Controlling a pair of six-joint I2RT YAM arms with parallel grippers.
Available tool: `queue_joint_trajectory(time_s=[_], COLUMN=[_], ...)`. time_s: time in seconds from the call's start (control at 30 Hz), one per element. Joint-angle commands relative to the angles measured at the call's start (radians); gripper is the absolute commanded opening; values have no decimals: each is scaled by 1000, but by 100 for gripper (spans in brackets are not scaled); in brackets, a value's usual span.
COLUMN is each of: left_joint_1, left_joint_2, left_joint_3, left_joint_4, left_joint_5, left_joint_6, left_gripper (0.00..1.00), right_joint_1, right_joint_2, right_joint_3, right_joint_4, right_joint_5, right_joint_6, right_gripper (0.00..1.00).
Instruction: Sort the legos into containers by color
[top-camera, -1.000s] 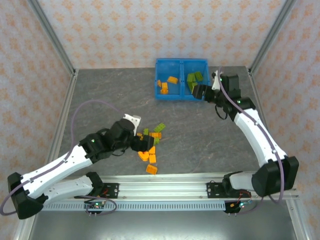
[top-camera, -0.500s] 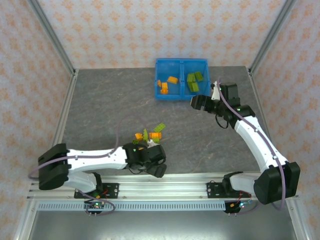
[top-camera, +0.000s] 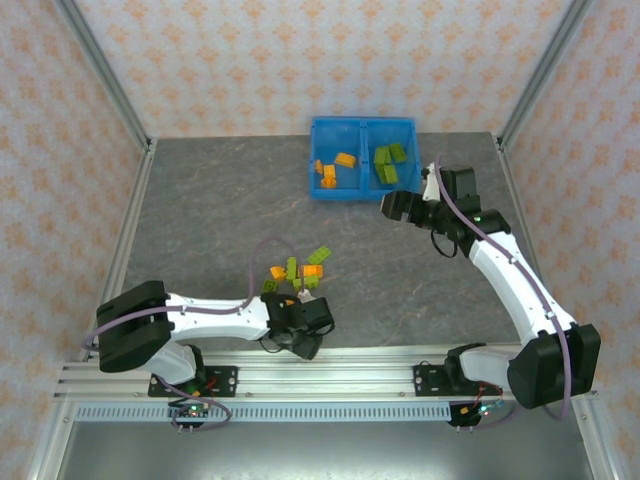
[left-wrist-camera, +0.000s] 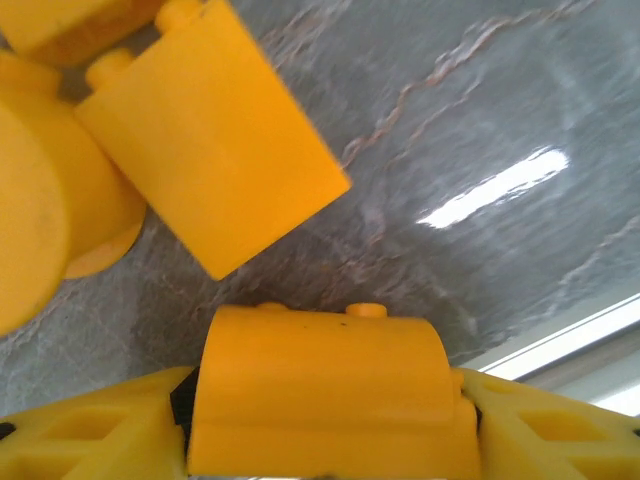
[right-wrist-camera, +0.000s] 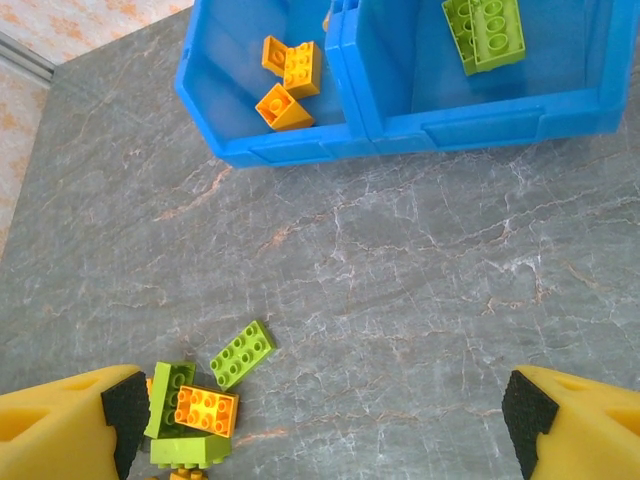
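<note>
Left wrist view first: my left gripper (left-wrist-camera: 325, 425) has an orange brick (left-wrist-camera: 320, 370) between its jaws, with the black pads (left-wrist-camera: 183, 400) at both of its ends. I read that as still closing, low over the table (left-wrist-camera: 500, 120) at its near edge. A second orange brick (left-wrist-camera: 210, 140) lies just beyond, near the first one but apart from it.

From the top view, the loose legos (top-camera: 300, 268) sit in a small cluster toward the near edge, left of the middle. The blue bin (top-camera: 365, 122) stands at the far edge. Orange pieces are in its left compartment (top-camera: 335, 138) and green ones in its right compartment (top-camera: 405, 178).

My right gripper (top-camera: 392, 206) hangs just in front of the bin's near wall, jaws wide apart with nothing between them.

So I judge the pick is nearly made and the carry comes next. I need to lift straight up so the neighbour isn't dragged along. Then I go across the table to the far edge and let go over the left compartment. My right arm stands close to that route, so I'd want to send it toward the cluster for a green piece, keeping the two arms well apart as they pass.
</note>
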Motion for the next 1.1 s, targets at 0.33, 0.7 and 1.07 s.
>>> queue_joint_trajectory(time_s=[0.33, 0.7, 1.07], left_joint_1=[118, 562, 672], left_joint_2=[-121, 265, 1037], left_joint_3=[112, 813, 1827], left_joint_4=[-46, -13, -204], left_joint_5=[35, 36, -44], left_joint_6=[62, 290, 305], left_gripper=[38, 38, 39], right_joint_1=[7, 55, 58], right_joint_2=[-101, -196, -253], right_joint_3=[-3, -66, -100], right_joint_4=[-133, -157, -101], right_joint_5=[-163, -272, -82], right_joint_6=[-37, -63, 63], right_gripper=[93, 93, 93])
